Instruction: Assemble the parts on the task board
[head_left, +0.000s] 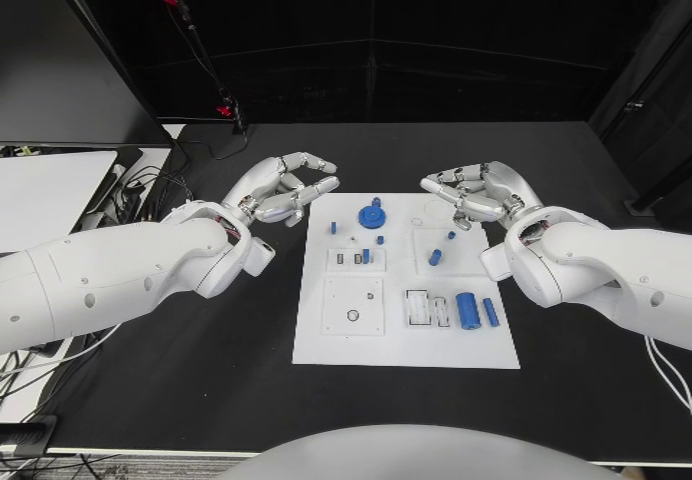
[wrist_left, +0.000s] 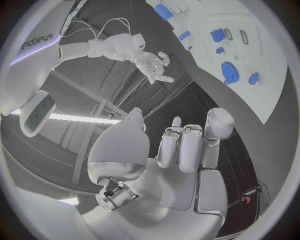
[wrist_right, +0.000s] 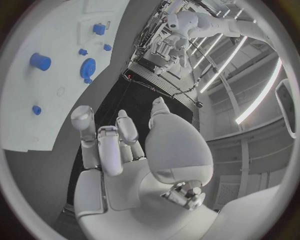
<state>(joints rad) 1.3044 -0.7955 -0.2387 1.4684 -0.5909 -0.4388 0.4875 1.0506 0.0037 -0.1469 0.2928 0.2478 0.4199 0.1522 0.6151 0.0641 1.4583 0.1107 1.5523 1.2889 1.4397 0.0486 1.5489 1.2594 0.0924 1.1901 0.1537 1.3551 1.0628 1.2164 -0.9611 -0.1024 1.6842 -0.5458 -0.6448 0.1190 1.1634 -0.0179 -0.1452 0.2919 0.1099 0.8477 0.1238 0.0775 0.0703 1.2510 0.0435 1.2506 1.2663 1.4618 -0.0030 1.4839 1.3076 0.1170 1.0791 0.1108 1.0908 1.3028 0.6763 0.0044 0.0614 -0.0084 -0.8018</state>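
Both robot hands (head_left: 289, 188) (head_left: 476, 192) empty, fingers loosely curled

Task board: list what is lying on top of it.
On the task board: a blue gear, a large blue cylinder, a slimmer blue rod and small blue pieces. Neither hand covers it.

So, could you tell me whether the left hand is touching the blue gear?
Apart. In the head view, the left hand is off the board's far left corner, with bare white board between its fingers and the blue gear.
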